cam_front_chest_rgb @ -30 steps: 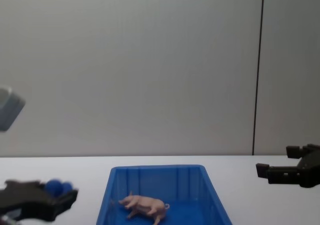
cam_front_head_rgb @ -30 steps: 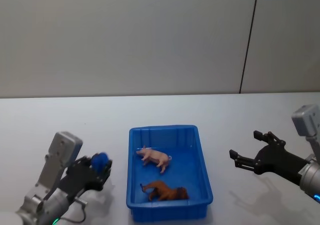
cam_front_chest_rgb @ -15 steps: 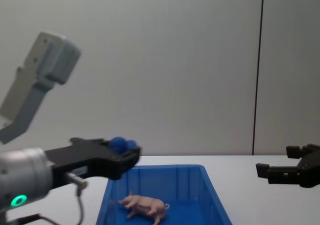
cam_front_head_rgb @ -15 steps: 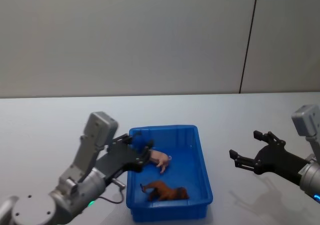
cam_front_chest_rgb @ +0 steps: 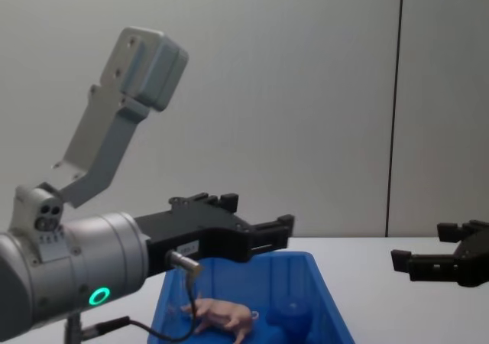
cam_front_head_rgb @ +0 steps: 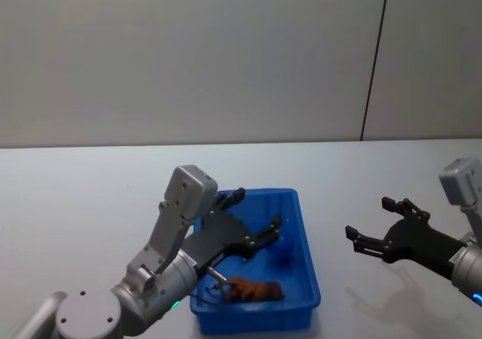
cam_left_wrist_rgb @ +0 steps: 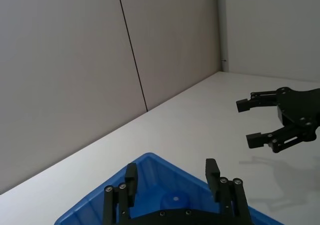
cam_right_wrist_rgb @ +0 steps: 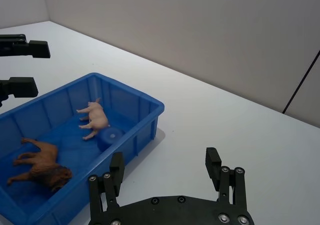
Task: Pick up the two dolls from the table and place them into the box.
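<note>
the blue box (cam_front_head_rgb: 305, 275) sat on the white worktop (cam_front_head_rgb: 90, 196). inside it lay the pink pig (cam_right_wrist_rgb: 95, 118) and the brown animal (cam_front_head_rgb: 254, 290), beside a small blue cylinder (cam_right_wrist_rgb: 110, 137). the left gripper (cam_front_head_rgb: 252, 220) hovered above the box, jaws apart. right of the box, the right gripper (cam_front_head_rgb: 374, 225) hung with jaws apart.

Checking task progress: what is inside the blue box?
The box holds the pig, the brown animal and a small blue object; nothing looks hidden.

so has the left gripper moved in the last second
Yes. The left gripper has swung rightward from the bare table left of the box to above it, fingers open.
</note>
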